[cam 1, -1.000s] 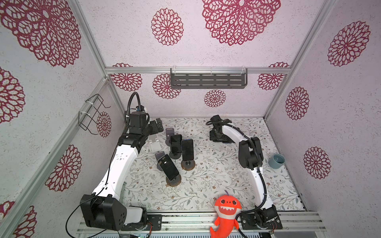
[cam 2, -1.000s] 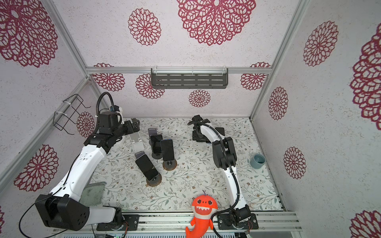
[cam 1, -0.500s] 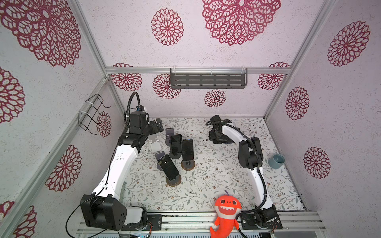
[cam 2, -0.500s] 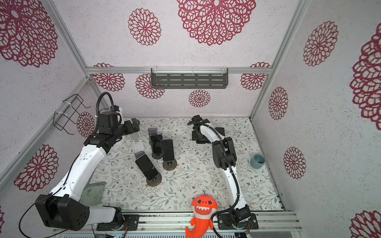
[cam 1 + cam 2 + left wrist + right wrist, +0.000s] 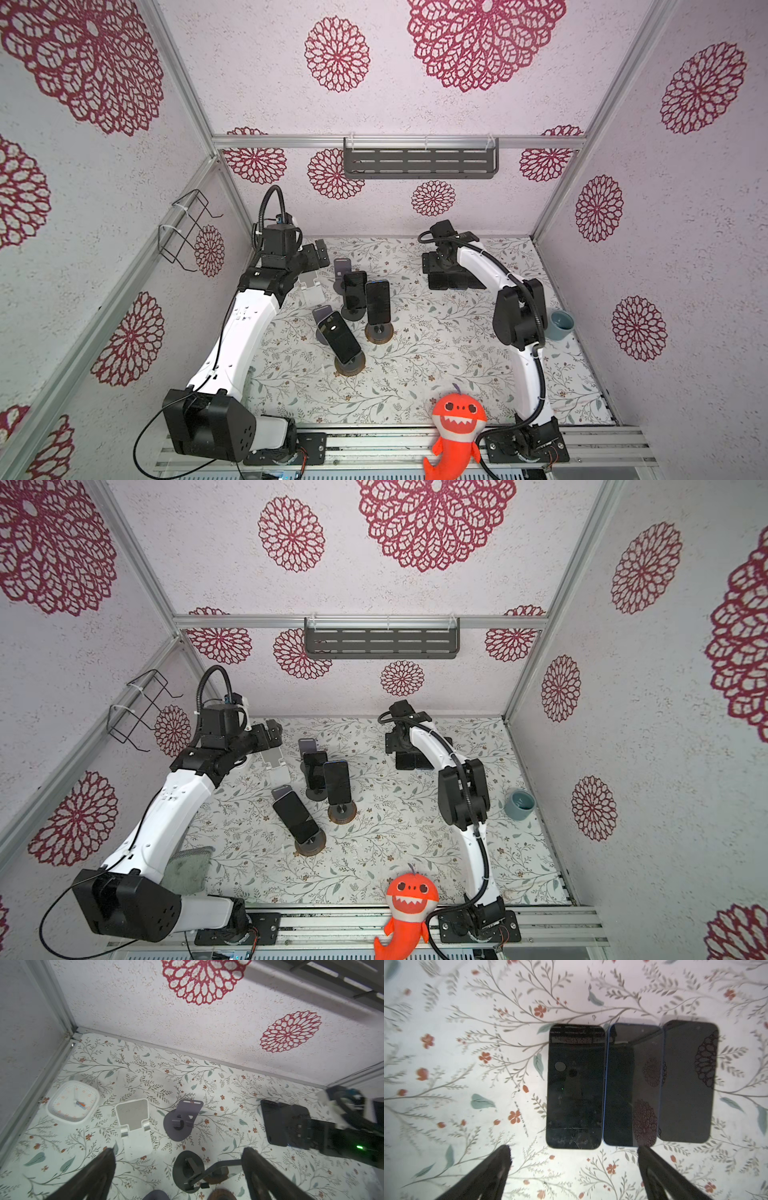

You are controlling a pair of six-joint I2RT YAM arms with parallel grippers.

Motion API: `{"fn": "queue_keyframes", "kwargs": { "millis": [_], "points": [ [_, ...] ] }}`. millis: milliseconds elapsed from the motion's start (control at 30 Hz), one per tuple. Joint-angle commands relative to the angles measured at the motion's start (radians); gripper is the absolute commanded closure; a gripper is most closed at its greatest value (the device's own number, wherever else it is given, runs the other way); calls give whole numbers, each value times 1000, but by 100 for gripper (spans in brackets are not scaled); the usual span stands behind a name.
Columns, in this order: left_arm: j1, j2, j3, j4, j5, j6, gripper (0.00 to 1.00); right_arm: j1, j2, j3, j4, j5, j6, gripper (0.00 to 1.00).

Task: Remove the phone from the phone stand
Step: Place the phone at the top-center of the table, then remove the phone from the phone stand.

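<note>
Though spread wide apart, no grip on anything for right gripper (image 5: 574, 1148): jaws open, hanging just above 3 flat phones (image 5: 631, 1088). Dark screens up, side by side, edges touching, flat on flowery table (image 5: 467, 1053). Spot in both top views: approx 1 o'clock, near back wall.

Same w/ left gripper (image 5: 179, 1150): jaws wide apart, nothing btw them, up in air at approx 10 o'clock. Just below & past it: white stand (image 5: 135, 1126) & purple stand (image 5: 182, 1122), both bare, plus white clock (image 5: 72, 1103) tucked in 11 o'clock corner.

Task stuff near table middle, a bit toward 9 o'clock, well apart from both grippers. On black stand (image 5: 352, 313), upright: back phone (image 5: 354, 289). Just beside it on 3 o'clock side, upright on wood-foot stand (image 5: 379, 332): middle phone (image 5: 377, 301). At 6 o'clock of those two, tilted back on 2nd wood-foot stand (image 5: 350, 365): front phone (image 5: 340, 336).

Farther out: blue cup (image 5: 562, 324) at 3 o'clock by wall; orange shark toy (image 5: 457, 419) at 5 o'clock on front rail; grey shelf (image 5: 419, 162) on back wall at 12 o'clock; wire basket (image 5: 187, 228) on wall at 10 o'clock; greenish cloth (image 5: 187, 866) at 7 o'clock.
</note>
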Motion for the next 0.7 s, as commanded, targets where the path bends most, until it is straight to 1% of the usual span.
{"fn": "queue_keyframes", "kwargs": {
  "millis": [0, 67, 167, 233, 267, 400, 467, 500, 600, 667],
  "points": [
    [-80, -5, 38, -82, -203, 37, 2, 4, -127, -59, 21, 2, -56, 1],
    [-148, -16, 35, -118, -339, 4, 1, 3, -174, -121, 47, -4, -77, 1],
    [-229, -25, 39, -178, -427, -37, 0, -3, -218, -186, 70, -28, -100, 1],
    [-272, -32, 44, -211, -425, -63, 0, -8, -240, -221, 87, -49, -112, 1],
    [-283, -37, 43, -218, -401, -77, 0, -10, -249, -237, 97, -57, -117, 1],
    [-287, -63, 35, -205, -219, -137, 5, -24, -301, -314, 148, -104, -125, 1],
    [-290, -71, 46, -250, -177, -189, 6, -29, -330, -353, 168, -118, -127, 1],
    [-294, -82, 47, -286, -188, -224, 7, -33, -346, -375, 177, -121, -129, 1],
    [-343, -135, 22, -364, -323, -310, 8, -42, -382, -425, 197, -125, -138, 1],
    [-384, -157, 6, -404, -382, -327, 8, -47, -391, -441, 205, -131, -143, 1]
  ]
}}
